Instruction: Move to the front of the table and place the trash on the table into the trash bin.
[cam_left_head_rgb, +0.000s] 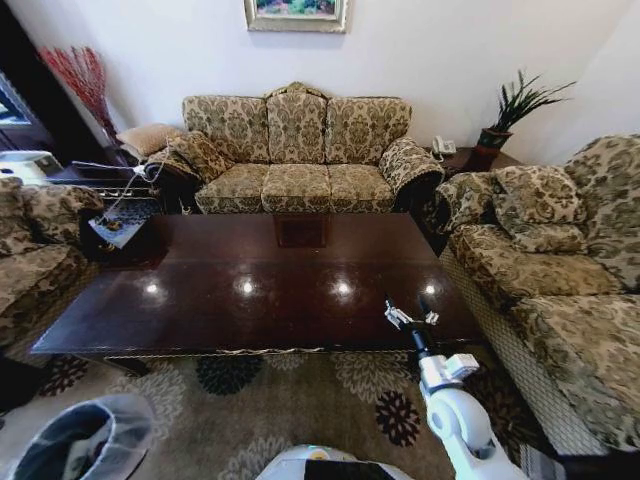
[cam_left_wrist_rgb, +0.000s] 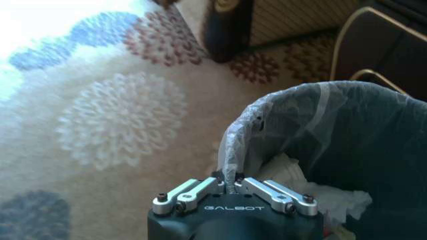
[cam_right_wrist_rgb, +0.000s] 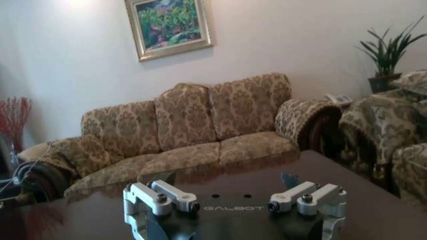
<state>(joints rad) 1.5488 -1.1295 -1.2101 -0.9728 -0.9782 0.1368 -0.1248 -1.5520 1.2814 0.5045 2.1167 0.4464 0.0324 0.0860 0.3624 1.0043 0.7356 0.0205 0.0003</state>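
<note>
Two grippers at work: left clamped on the bin liner, right spread wide over the table.

Nearest me, my left gripper (cam_left_wrist_rgb: 230, 181) has its fingers pinched together on the plastic bag rim of the trash bin (cam_left_head_rgb: 85, 440), which stands on the floral carpet (cam_left_head_rgb: 290, 400) at my lower left; I see crumpled white tissue (cam_left_wrist_rgb: 313, 192) inside. Farther forward, my right gripper (cam_left_head_rgb: 411, 316) hovers, fingers apart, above the near right part of the glossy table (cam_left_head_rgb: 250, 280). Beyond it stands the patterned sofa (cam_left_head_rgb: 295, 150).

left hand (cam_left_wrist_rgb: 232, 186) pinching trash bin (cam_left_wrist_rgb: 347, 130) liner
</note>
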